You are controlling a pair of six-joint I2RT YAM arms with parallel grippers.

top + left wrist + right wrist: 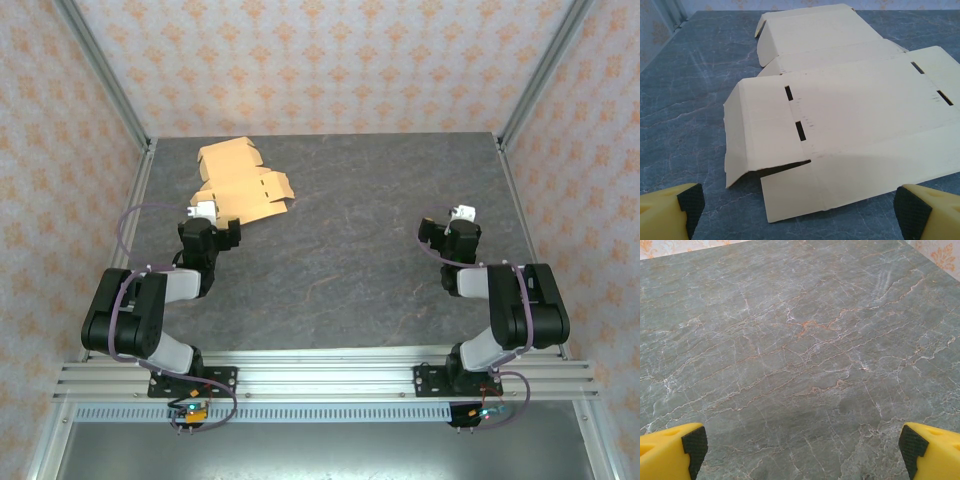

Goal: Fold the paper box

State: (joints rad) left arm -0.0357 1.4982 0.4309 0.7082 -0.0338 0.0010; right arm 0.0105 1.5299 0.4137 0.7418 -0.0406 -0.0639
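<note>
The paper box (240, 185) is a flat tan die-cut sheet with flaps, lying unfolded at the far left of the dark stone table (350, 260). In the left wrist view the paper box (850, 115) spreads just ahead, slots cut in it, its left flap (760, 125) bent down to the table. My left gripper (795, 210) is open, its yellow fingers (670, 210) wide apart just short of the sheet's near edge, nothing between them. My right gripper (802, 450) is open too, over bare table on the right, far from the sheet.
Patterned walls and metal frame posts (100, 70) enclose the table on three sides. The left gripper (205, 215) sits at the sheet's near edge; the right gripper (460, 215) is at mid right. An aluminium rail (320, 375) runs along the near edge.
</note>
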